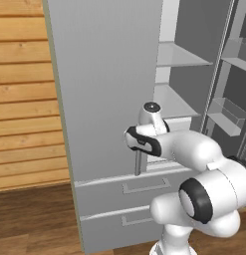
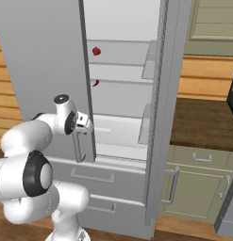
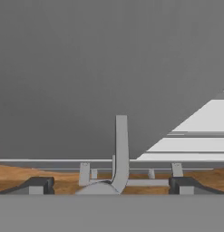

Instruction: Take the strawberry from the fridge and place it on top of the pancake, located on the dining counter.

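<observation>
The fridge [image 1: 104, 89] has its left door shut or nearly so, and its right door [image 2: 167, 94] swung open. A small red strawberry [image 2: 96, 51] lies on an upper white shelf; another red bit [image 2: 95, 83] peeks past the door edge one shelf lower. My gripper [image 3: 111, 186] is open at the upper end of the left door's bar handle [image 3: 121, 154], which stands between the fingertips [image 3: 41, 185]. From the base the gripper [image 2: 85, 124] shows against the door edge, with the hand [image 1: 142, 142] just above the handle [image 1: 138, 164]. The pancake and the dining counter are out of view.
Two wide drawers [image 1: 144, 187] lie below the doors. The open right door carries bins [image 1: 229, 114]. A dark-topped counter with pale green cabinet doors [image 2: 198, 183] stands right of the fridge. A wooden plank wall [image 1: 22, 94] lies to the left.
</observation>
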